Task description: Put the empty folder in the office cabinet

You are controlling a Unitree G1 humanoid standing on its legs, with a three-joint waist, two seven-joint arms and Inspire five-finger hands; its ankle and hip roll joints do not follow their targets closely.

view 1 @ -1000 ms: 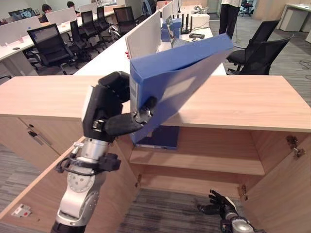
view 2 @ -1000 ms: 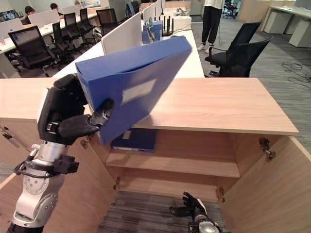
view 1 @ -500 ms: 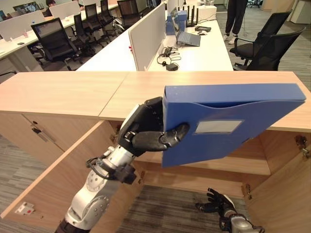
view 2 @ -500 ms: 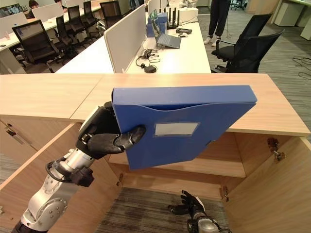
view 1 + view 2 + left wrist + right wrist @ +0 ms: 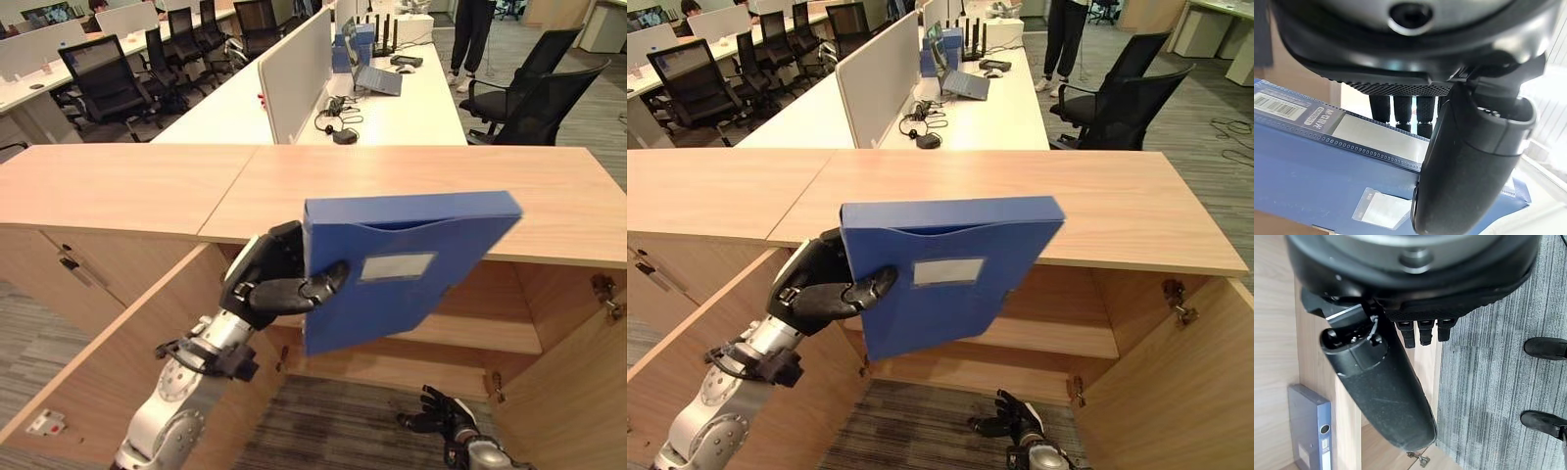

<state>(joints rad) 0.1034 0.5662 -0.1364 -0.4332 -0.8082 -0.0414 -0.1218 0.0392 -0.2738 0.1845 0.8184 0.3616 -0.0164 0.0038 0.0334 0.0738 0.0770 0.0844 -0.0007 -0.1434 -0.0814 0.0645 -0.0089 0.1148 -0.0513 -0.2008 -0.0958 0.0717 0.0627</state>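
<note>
While pinched by the left hand [image 5: 266, 284] (thumb in front), blue folder [image 5: 411, 264] before the open cabinet [image 5: 549, 211].

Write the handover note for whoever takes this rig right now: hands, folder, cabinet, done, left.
Left robot hand: shut on the blue folder, thumb across its front face, fingers behind.
Right robot hand: open, empty, low near the carpet in front of the cabinet.
Folder: in the air, tilted, in front of the open office cabinet, not yet inside.
Another blue folder already sits inside the cabinet.
Done: folder picked up and brought to the opening, doors open.
Left: slide it onto the shelf, release, withdraw.
</note>
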